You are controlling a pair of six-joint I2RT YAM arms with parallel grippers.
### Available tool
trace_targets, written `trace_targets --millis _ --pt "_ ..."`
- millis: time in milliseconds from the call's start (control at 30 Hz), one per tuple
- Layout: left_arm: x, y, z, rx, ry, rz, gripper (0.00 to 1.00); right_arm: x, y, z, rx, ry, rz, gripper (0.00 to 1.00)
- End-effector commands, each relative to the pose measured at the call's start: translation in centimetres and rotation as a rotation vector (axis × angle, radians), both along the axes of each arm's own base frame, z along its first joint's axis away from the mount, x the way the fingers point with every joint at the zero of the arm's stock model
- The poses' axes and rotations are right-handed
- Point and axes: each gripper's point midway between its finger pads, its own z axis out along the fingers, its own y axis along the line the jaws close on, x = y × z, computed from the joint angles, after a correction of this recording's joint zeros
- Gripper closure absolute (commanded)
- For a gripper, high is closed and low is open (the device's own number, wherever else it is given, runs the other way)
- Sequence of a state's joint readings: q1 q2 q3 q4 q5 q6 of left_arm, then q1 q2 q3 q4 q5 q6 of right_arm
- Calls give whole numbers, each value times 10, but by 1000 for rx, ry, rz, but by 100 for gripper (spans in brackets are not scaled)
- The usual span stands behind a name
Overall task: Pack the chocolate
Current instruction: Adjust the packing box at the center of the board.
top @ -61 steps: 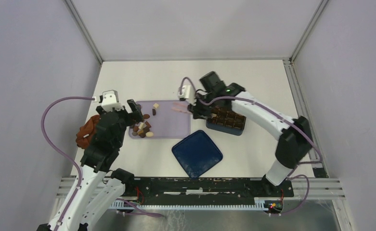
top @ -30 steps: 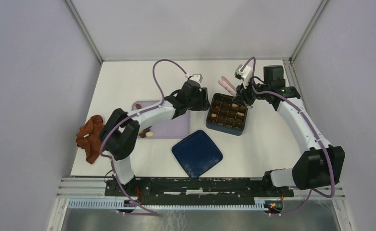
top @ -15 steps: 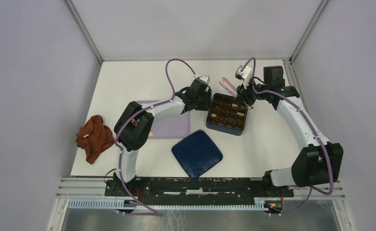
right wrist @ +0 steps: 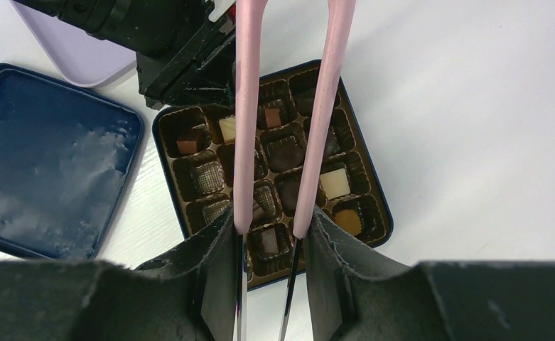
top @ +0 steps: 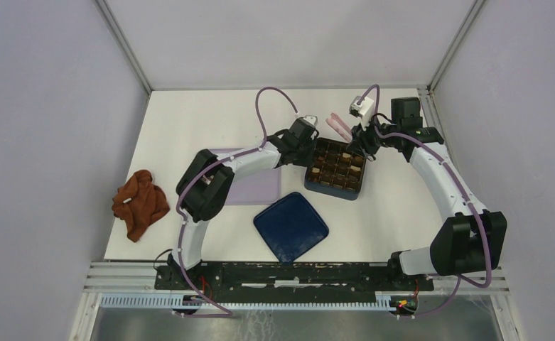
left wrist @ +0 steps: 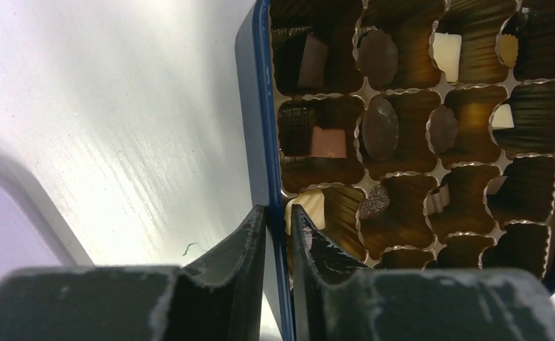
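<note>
1. My left gripper [left wrist: 276, 213] has one finger outside the left wall of the box [left wrist: 259, 106] and one inside the cell next to the corner one. From the wrist view it looks clenched onto that wall. So it's pinning the box, not carrying candy.
2. The right gripper [right wrist: 271, 231] is grasping the pink tongs [right wrist: 244, 106], squeezed partway. Their tips run out of the wrist picture and are too small from above, so I can't tell if they carry a piece.
3. The chocolate [left wrist: 379, 128] sits in the box, dark, brown and cream pieces one per cell, and some cells look empty. I can't spot any on the lilac tray [top: 256, 186], but the left arm lies over much of it.
4. What matters next: the tongs' long axis runs from the right wrist across the box toward its far-left corner. The tips hang just past the far edge, near the left gripper. The cells are underneath and back toward the wrist, so I'd guess pull back, then dip.
5. For room, there's bare table [top: 189, 121] beyond and right of the box. The blue lid [top: 291, 226] lies apart on the near side, and the cloth [top: 139, 204] is well off left. The route to the tray looks cramped by the left forearm.
</note>
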State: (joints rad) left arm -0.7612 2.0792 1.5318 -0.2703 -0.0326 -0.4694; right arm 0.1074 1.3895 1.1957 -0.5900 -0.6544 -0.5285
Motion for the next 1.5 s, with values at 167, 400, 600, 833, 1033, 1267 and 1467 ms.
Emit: trace_targets --millis 167,400,600,833,1033,1267,1467 --pt "13 -4 23 42 -95 14 98 7 -3 4 2 -36 1 60" --pt "25 -2 76 -29 -252 93 98 5 -5 10 25 -40 7 60" --pt "26 8 117 -119 -404 146 98 -3 0 22 58 -58 35 60" --pt "12 16 151 -173 -546 113 98 -8 -3 38 83 -95 39 60" --pt "2 30 172 -189 -677 114 98 -24 5 57 143 -106 95 60" --pt "-6 41 191 -204 -791 136 98 -40 15 68 197 -106 168 60" --pt "-2 37 181 -203 -750 175 98 -43 17 69 198 -113 182 60"
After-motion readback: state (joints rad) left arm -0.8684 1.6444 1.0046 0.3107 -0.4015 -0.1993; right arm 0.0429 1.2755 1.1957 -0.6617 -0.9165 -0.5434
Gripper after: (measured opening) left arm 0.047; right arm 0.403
